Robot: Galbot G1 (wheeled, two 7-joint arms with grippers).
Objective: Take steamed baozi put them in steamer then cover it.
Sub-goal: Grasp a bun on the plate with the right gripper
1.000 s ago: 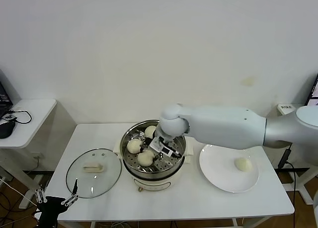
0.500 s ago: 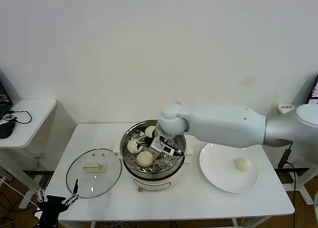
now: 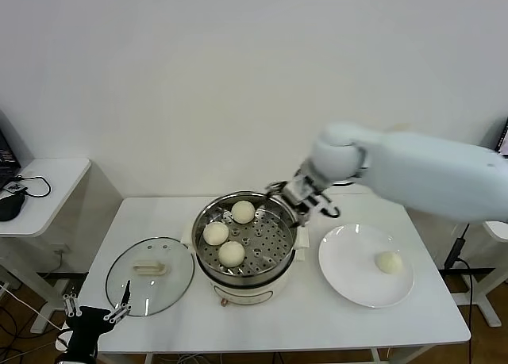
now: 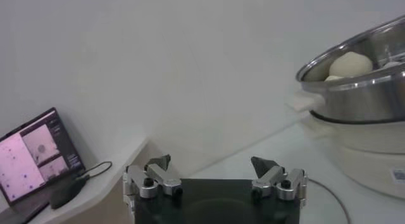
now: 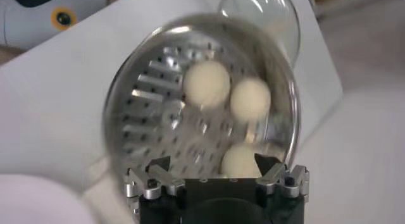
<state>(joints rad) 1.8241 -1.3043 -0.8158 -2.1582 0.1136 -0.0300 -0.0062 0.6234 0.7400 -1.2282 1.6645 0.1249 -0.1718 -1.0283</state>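
On the plate beside the steamer: last baozi, nearer the right gripper, jaws spread, empty; left gripper spread, parked.

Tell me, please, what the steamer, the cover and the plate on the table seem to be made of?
The steamer looks like polished stainless steel: a mirror-bright wall and a perforated floor, set on a glossy white base that is probably plastic. The cover appears to be clear glass, since the table shows through it, with a metal rim and a cream handle. The plate is smooth and white, ceramic or plastic; I cannot tell which.
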